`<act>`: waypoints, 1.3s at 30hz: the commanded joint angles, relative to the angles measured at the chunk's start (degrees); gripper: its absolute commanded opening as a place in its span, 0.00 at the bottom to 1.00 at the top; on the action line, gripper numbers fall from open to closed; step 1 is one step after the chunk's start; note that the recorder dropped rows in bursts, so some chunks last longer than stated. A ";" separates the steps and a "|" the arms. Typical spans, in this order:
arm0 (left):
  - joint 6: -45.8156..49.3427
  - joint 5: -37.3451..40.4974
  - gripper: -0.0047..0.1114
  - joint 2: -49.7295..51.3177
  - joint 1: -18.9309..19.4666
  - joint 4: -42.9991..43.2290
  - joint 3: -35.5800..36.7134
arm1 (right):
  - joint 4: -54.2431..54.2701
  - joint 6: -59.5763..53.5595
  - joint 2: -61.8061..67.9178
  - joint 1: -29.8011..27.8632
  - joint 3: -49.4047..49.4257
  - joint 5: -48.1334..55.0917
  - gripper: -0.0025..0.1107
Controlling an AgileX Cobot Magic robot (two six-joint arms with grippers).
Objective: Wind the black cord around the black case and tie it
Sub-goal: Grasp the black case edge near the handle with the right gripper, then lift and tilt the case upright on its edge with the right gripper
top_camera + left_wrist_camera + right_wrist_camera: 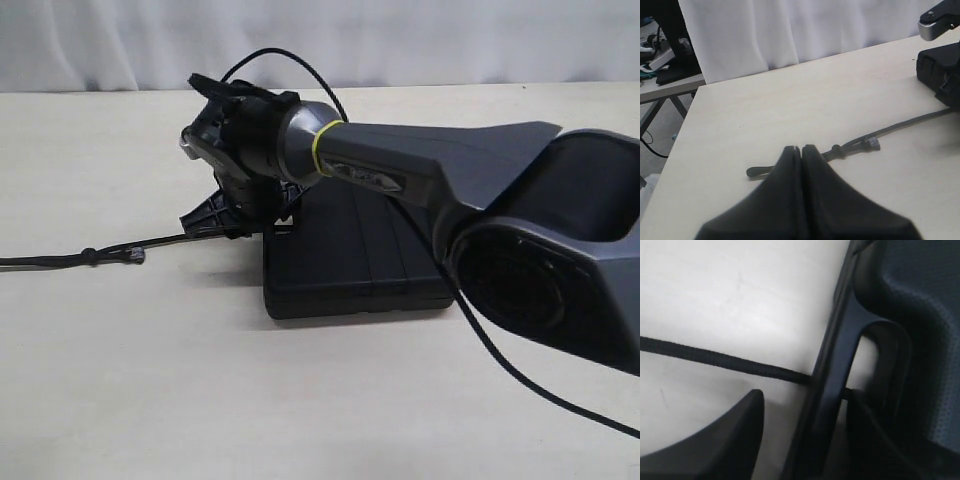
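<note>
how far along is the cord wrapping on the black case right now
Early. Done: the black cord reaches the black case and passes its handle bar; no loop shows on the lid where visible. In hand: the right tool straddles that bar, jaws apart; the left tool is shut on nothing, raised above the table. Left: wrapping the case and tying.

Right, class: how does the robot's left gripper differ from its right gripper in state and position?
The left gripper is shut; the right gripper is open. The left is raised above the table; the right straddles the handle of the black case. Both have black fingers.
</note>
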 commanded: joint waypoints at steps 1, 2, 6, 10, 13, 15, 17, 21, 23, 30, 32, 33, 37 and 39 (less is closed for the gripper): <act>0.04 -0.75 0.04 -0.18 -0.44 -0.39 0.12 | 0.18 -0.06 1.11 -0.21 -0.18 -0.40 0.45; 0.04 -0.75 0.04 -0.18 -0.44 -0.39 0.12 | 0.02 -0.06 1.36 -0.21 -0.18 -0.40 0.45; 0.04 -0.75 0.04 -0.18 -0.44 -0.39 0.12 | -0.22 -0.06 1.46 -0.21 -0.18 -0.86 0.35; 0.04 -0.64 0.04 -0.18 -0.44 -0.39 0.12 | -0.99 -0.06 1.22 -0.21 -0.18 -0.86 0.19; 0.04 -0.75 0.04 -0.18 -0.44 -0.39 0.12 | -0.99 -0.06 1.09 -0.21 -0.18 -0.52 0.08; 0.04 -0.75 0.04 -0.18 -0.44 -0.39 0.12 | -0.99 -0.06 1.09 -0.21 -0.18 0.01 0.06; 0.04 -0.75 0.04 -0.18 -0.44 -0.39 0.12 | -0.99 -0.06 0.99 -0.21 -0.18 0.76 0.06; 0.04 -0.75 0.04 -0.18 -0.44 -0.39 0.12 | -0.99 -0.18 -0.36 -0.21 -0.18 2.17 0.06; 0.04 -0.75 0.04 -0.18 -0.44 -0.39 0.12 | -0.99 -0.18 -1.71 -0.21 -0.18 2.91 0.06; 0.04 -0.75 0.04 -0.18 -0.44 -0.39 0.12 | -0.99 -1.86 -7.41 -0.21 -0.18 6.57 0.06; 0.04 -0.75 0.04 -0.18 -0.44 -0.39 0.12 | -0.99 -3.01 -9.17 -0.35 -0.18 8.08 0.06; 0.04 -0.75 0.04 -0.18 -0.44 -0.39 0.12 | -0.99 -3.40 -9.98 -0.45 -0.18 8.85 0.06; 0.04 -0.75 0.04 -0.18 -0.44 -0.39 0.12 | -0.74 -4.91 -12.80 -1.48 -0.18 11.91 0.06; 0.04 -0.75 0.04 -0.18 -0.44 -0.39 0.12 | -0.74 -5.96 -14.35 -2.19 -0.18 13.40 0.06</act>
